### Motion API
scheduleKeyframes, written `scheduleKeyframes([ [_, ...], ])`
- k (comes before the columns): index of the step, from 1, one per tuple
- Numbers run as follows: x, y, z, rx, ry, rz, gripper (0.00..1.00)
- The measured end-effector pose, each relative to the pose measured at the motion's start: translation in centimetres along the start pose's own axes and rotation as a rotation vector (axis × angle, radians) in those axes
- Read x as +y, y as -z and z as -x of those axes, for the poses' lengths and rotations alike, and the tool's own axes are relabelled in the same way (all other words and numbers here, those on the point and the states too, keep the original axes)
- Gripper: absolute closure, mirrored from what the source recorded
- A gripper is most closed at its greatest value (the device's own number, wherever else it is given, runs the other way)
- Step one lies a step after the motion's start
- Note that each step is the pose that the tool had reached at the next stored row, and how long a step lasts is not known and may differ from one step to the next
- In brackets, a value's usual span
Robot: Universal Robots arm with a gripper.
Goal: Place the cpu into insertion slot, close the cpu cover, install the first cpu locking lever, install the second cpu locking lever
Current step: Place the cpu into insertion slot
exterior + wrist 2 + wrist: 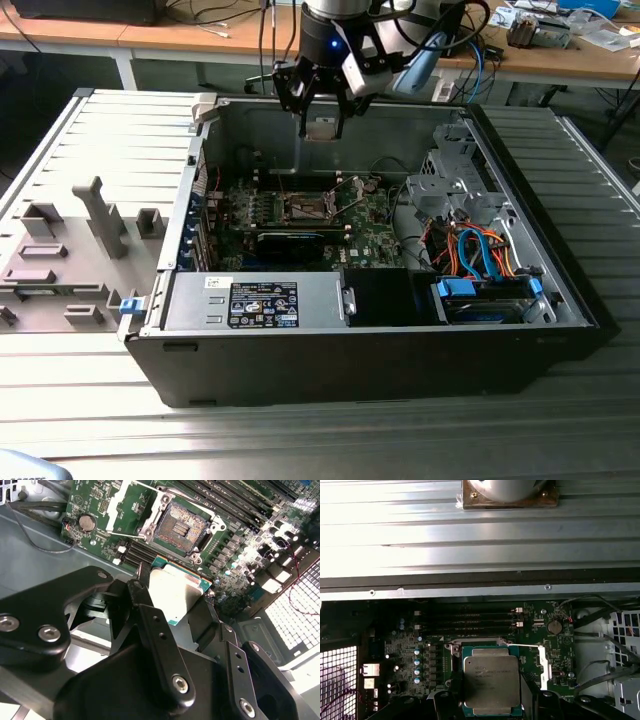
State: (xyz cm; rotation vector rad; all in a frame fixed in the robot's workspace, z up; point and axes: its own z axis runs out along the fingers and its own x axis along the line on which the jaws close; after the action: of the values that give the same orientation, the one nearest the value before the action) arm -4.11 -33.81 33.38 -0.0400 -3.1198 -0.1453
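Note:
My gripper hangs above the open computer case, shut on the cpu, a flat square chip with a silver-grey top. In both wrist views the cpu sits level between the black fingers. The insertion slot lies bare below on the green board, its contact field showing. In the first wrist view the held cpu covers most of the insertion slot. The cpu cover stands swung open beside the socket. A thin wire lever lies along the socket's edge.
Inside the case are a labelled silver-grey power-supply box, a long black expansion card and a drive cage with blue and orange cables. Memory slots run beside the socket. A grey fixture tray lies at the exterior view's left.

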Motion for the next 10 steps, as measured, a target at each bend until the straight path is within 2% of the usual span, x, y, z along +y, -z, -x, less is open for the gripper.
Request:
scheduleKeyframes([
  [10,-0.15,-0.23,0.01,0.0,0.0,0.0,0.45],
])
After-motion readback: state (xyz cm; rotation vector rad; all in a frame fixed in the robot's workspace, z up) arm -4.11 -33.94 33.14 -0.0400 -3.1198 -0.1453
